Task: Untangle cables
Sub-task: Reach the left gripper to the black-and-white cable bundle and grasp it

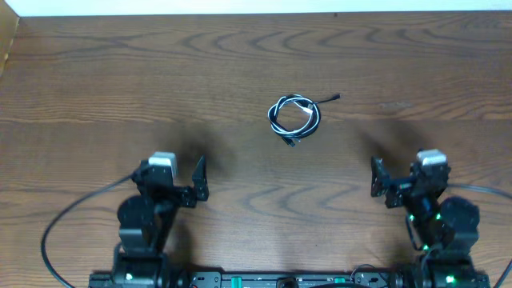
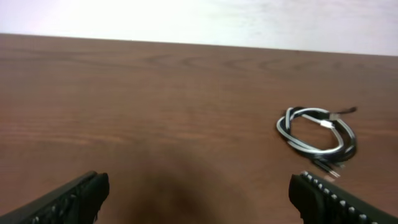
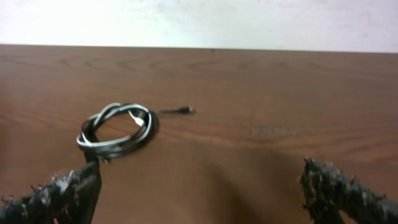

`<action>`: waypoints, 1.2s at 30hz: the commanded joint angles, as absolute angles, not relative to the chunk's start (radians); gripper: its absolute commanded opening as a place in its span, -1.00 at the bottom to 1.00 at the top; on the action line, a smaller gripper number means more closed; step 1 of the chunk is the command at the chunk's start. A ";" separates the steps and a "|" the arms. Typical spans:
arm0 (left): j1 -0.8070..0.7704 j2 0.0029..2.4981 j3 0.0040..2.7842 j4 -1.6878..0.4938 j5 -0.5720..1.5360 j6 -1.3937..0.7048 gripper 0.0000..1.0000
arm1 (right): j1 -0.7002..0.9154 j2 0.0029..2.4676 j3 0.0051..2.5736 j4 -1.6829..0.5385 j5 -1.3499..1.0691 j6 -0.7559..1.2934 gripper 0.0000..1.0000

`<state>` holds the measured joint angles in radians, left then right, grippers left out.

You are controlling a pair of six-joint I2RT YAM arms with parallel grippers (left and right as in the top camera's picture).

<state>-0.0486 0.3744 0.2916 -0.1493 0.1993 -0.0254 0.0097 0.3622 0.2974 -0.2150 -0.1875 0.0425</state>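
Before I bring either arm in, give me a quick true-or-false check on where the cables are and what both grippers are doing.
1. The white and black cables lie coiled together in one bundle. True.
2. The left gripper is shut on a cable. False: it is open and empty, well apart from the bundle.
3. The right gripper is open and holds nothing. True.
4. The bundle sits right beside the left arm's base. False: it lies on the table out beyond both grippers, roughly midway between them.
5. One black end trails out of the coil on its far side. True.
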 commanded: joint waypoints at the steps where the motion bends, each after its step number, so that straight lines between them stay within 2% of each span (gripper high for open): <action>1: -0.052 0.499 0.431 -0.195 0.263 -0.019 0.96 | 0.014 0.469 0.414 -0.249 -0.205 0.055 0.99; 16: -0.056 1.045 0.981 -0.531 0.480 -0.019 0.95 | 0.014 0.890 0.841 -0.526 -0.333 0.043 0.98; 25: -0.170 1.367 1.288 -0.742 0.483 -0.050 0.96 | 0.014 1.061 1.077 -0.738 -0.379 -0.016 0.98; 36: -0.359 1.634 1.320 -0.641 0.495 -0.065 0.96 | 0.014 1.091 1.122 -0.756 -0.626 0.022 0.99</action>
<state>-0.3336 1.6073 1.3048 -0.6487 0.4740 -0.0517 0.0097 1.0943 1.0992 -0.7540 -0.5018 0.0086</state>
